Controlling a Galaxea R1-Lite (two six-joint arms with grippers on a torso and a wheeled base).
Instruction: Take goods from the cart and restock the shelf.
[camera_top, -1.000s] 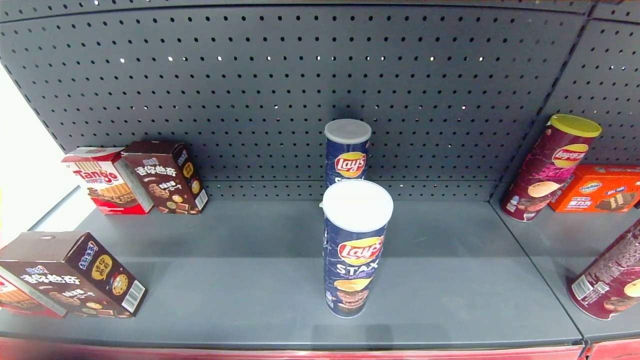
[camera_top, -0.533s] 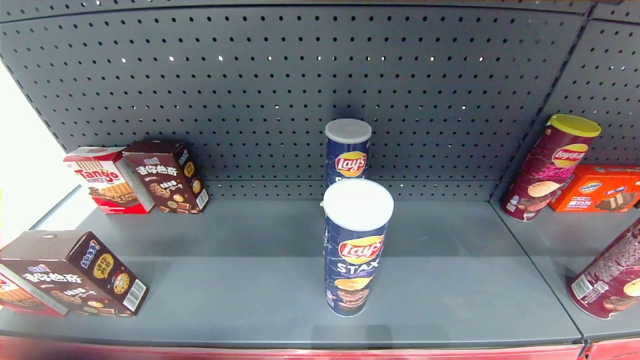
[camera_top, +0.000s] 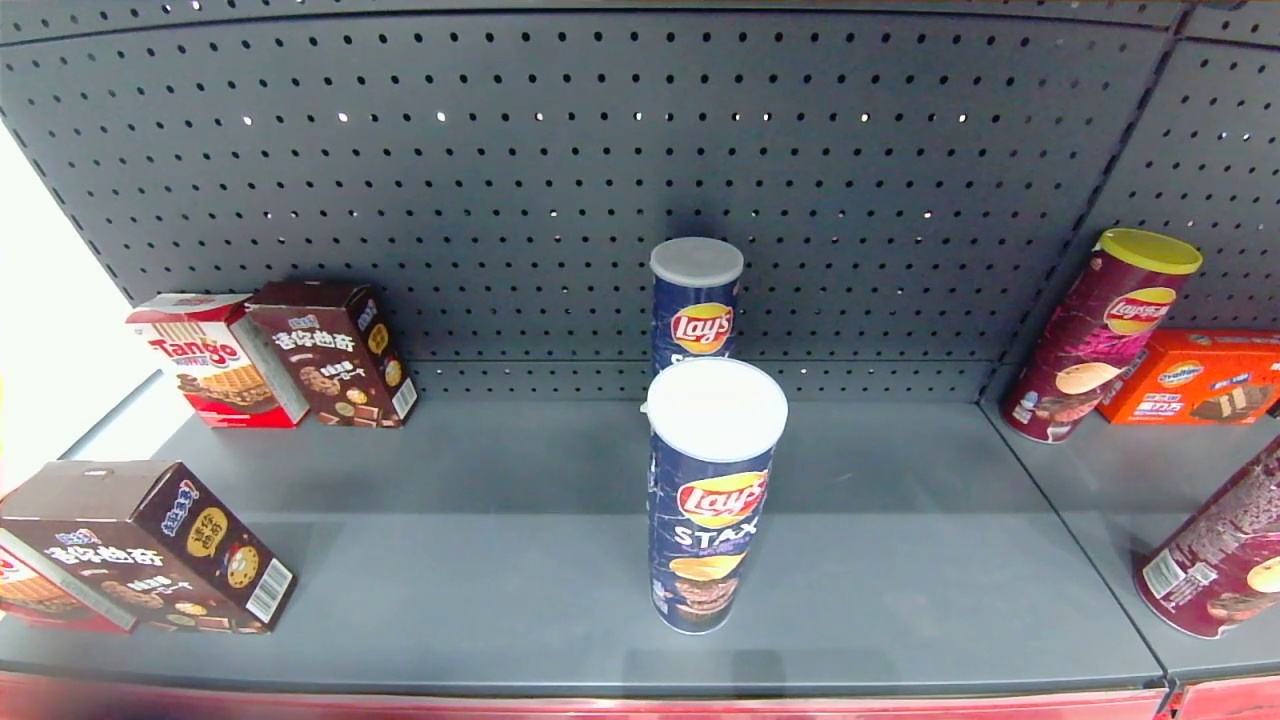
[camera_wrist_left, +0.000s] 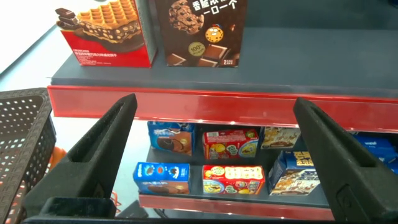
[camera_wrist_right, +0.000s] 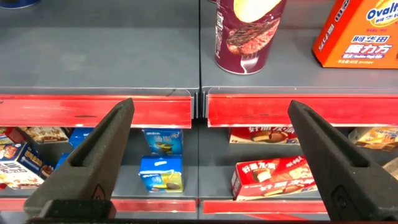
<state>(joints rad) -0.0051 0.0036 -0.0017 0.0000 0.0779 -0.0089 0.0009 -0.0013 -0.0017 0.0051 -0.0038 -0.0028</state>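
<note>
Several lidded canisters (camera_top: 712, 500) stand on shelf (camera_top: 900, 560), contents hidden.

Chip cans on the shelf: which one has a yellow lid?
The maroon can at the back right, beside the orange box. The rear blue can and front blue can have pale lids.

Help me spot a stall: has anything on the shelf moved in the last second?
Nothing visibly changed. The front blue can and the back blue can stand upright, one behind the other, on the shelf, and the boxes sit where they were. Only the whole view shifted a trifle, which is the camera moving, not the goods.
</note>
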